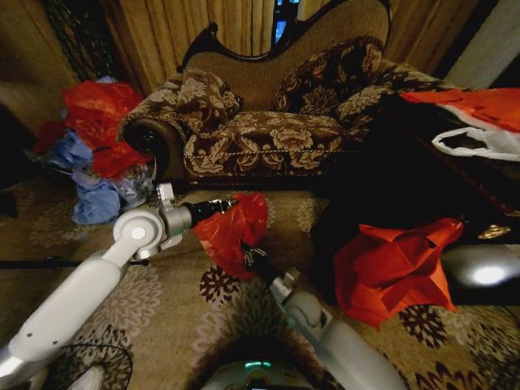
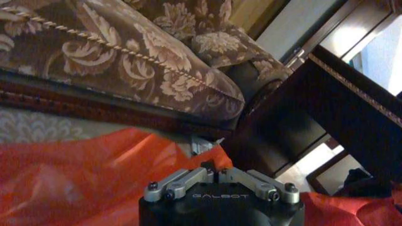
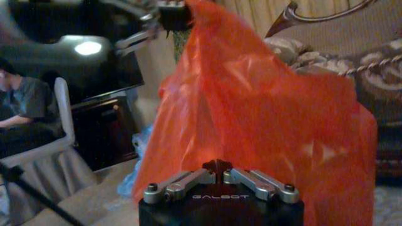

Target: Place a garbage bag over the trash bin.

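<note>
Patterned sofa (image 1: 268, 122) behind, carpet (image 1: 162, 301) below. Red-orange bag (image 1: 231, 231) held up off the carpet before the sofa, stretched between both arms. Left gripper (image 1: 231, 205) with jaws clenched on the bag's upper edge; right gripper (image 1: 253, 256) with jaws clenched on its lower edge.
</note>
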Robot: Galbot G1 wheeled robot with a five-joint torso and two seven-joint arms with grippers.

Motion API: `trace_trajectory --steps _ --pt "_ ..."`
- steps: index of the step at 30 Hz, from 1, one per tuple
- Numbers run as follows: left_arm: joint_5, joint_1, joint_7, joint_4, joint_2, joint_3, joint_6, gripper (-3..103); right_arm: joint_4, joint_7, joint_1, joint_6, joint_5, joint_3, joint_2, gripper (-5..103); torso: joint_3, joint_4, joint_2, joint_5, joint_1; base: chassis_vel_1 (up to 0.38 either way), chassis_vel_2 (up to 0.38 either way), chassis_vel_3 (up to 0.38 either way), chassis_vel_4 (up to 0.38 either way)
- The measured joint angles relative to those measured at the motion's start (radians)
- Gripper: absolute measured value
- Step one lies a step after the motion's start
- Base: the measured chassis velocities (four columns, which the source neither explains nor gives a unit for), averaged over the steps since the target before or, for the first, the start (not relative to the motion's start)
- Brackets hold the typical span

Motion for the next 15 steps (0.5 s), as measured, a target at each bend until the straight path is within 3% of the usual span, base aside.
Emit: trace_trajectory --steps 15 --pt "0.003 0.037 -0.011 -0.044 0.006 -0.019 -0.015 0 -0.124 0.030 0.068 0.005 -0.030 0.079 0.058 0 0.000 -0.0003 0.000 0.0000 0.000 0.000 0.000 0.000 0.000"
